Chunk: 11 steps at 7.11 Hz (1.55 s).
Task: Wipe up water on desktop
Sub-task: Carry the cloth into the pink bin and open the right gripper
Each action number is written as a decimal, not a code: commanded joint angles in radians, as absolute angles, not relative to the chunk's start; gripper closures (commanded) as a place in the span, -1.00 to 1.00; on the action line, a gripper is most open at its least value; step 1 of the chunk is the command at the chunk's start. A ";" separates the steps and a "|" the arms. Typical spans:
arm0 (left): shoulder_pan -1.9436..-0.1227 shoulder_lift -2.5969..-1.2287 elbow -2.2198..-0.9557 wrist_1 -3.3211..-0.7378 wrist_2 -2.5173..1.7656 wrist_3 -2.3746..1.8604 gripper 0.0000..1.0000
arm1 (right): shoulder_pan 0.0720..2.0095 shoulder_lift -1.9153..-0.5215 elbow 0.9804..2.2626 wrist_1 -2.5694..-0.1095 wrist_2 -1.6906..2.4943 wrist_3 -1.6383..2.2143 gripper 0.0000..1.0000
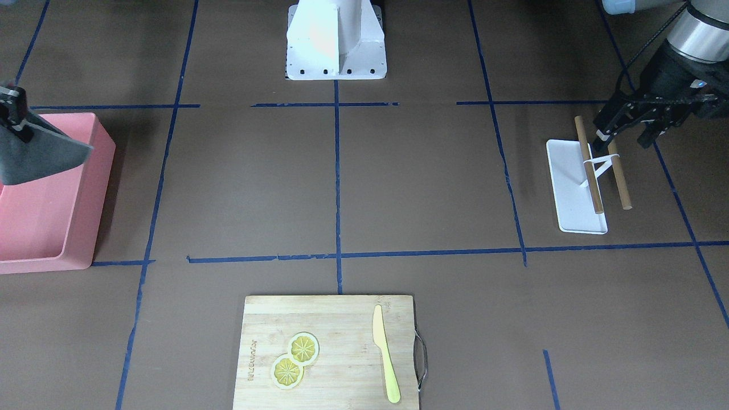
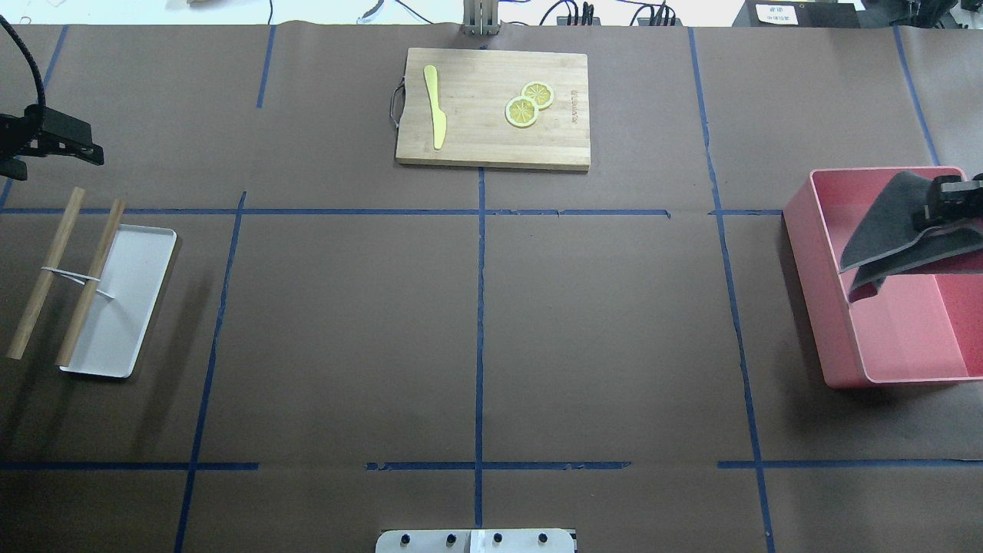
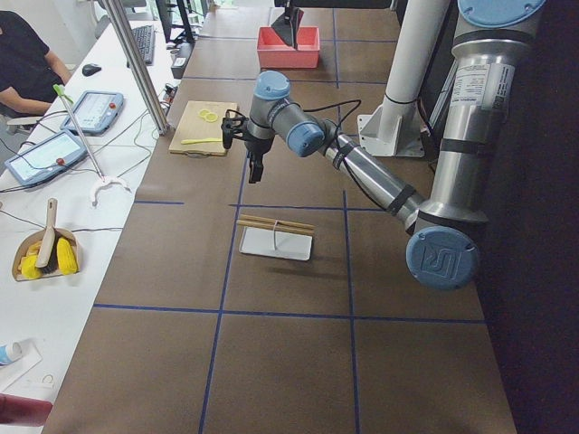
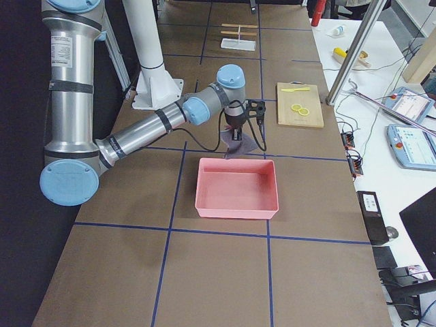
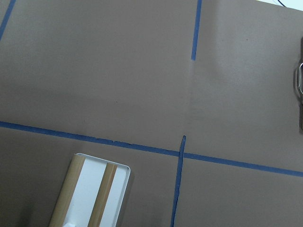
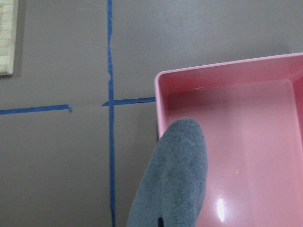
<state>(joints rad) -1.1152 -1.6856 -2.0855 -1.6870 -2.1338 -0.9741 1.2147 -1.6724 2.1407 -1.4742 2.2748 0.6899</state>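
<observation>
Right hand clamps grey cloth by its edge over pink bin. You risk it snagging the rim and slipping free. No puddle visible on surface.

Bright even light, soft shadows across desktop

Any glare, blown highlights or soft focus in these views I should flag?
Right wrist view: specular hotspot on the glossy floor of the pink bin; the grey cloth near the lens looks soft. Front-facing view: the white robot base is nearly blown out. Overhead view: the bin throws a soft shadow on the desktop.
</observation>
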 commanded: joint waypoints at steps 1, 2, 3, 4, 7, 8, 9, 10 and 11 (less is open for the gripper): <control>-1.115 -1.683 -2.091 -1.687 -2.134 -0.974 -0.99 | 1.296 -1.741 2.085 -1.491 2.267 0.464 1.00; -1.115 -1.677 -2.095 -1.687 -2.134 -0.974 -0.99 | 1.295 -1.727 2.022 -1.483 2.257 0.434 0.98; -1.115 -1.672 -2.098 -1.687 -2.134 -0.974 -0.99 | 1.293 -1.697 1.970 -1.480 2.252 0.436 0.97; -1.115 -1.672 -2.098 -1.687 -2.134 -0.974 -0.99 | 1.276 -1.686 1.929 -1.479 2.255 0.436 0.95; -1.114 -1.672 -2.099 -1.687 -2.134 -0.974 -0.99 | 1.203 -1.664 1.861 -1.477 2.255 0.445 0.80; -1.115 -1.672 -2.098 -1.687 -2.134 -0.974 -0.99 | 1.194 -1.660 1.849 -1.479 2.256 0.443 0.35; -1.115 -1.672 -2.098 -1.687 -2.134 -0.974 -0.99 | 1.178 -1.660 1.841 -1.477 2.255 0.443 0.18; -1.115 -1.672 -2.098 -1.687 -2.134 -0.974 -0.99 | 1.175 -1.658 1.839 -1.477 2.255 0.443 -0.04; -1.115 -1.671 -2.100 -1.687 -2.134 -0.974 -0.99 | 1.175 -1.658 1.844 -1.477 2.256 0.448 -0.99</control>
<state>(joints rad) -1.1152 -1.6715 -2.0988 -1.6874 -2.1338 -0.9741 1.1785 -1.6591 1.8426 -1.4773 2.2554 0.4446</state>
